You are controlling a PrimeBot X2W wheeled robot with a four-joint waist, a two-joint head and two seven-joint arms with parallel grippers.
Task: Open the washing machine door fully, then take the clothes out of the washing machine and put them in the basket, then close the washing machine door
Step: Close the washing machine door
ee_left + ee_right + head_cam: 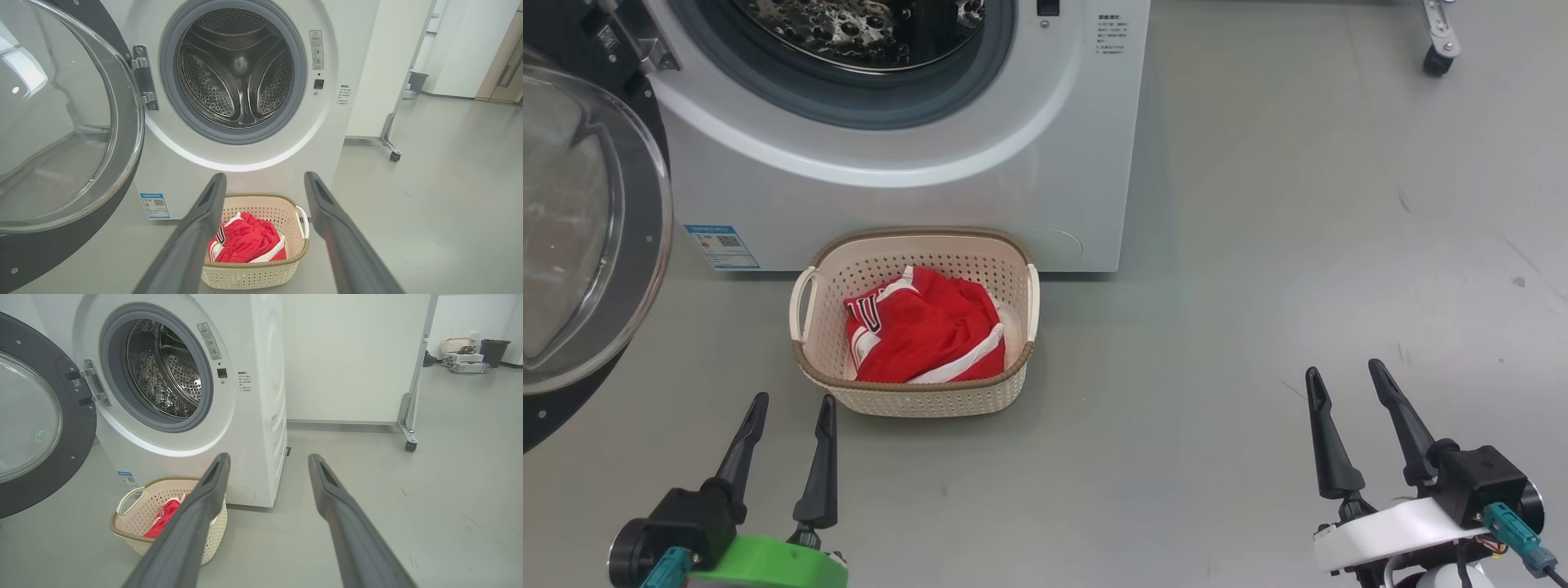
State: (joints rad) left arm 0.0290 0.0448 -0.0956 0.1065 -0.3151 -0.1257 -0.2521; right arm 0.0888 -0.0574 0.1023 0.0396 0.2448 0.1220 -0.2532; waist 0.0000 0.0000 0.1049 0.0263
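Left gripper (795, 398), fingers spread and empty like my right gripper (1343, 367), sits nearer the washing machine door (580, 229), which I see swung wide ahead to its left, the clothes (923, 327) lying in the basket (915, 235).

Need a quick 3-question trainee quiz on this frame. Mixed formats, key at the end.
1. True or false: the red clothes lie inside the basket.
2. The washing machine door is: A) shut B) swung open C) removed.
3. Fill in: the left gripper and right gripper both have their jaws ____.
Key: 1 true; 2 B; 3 open.
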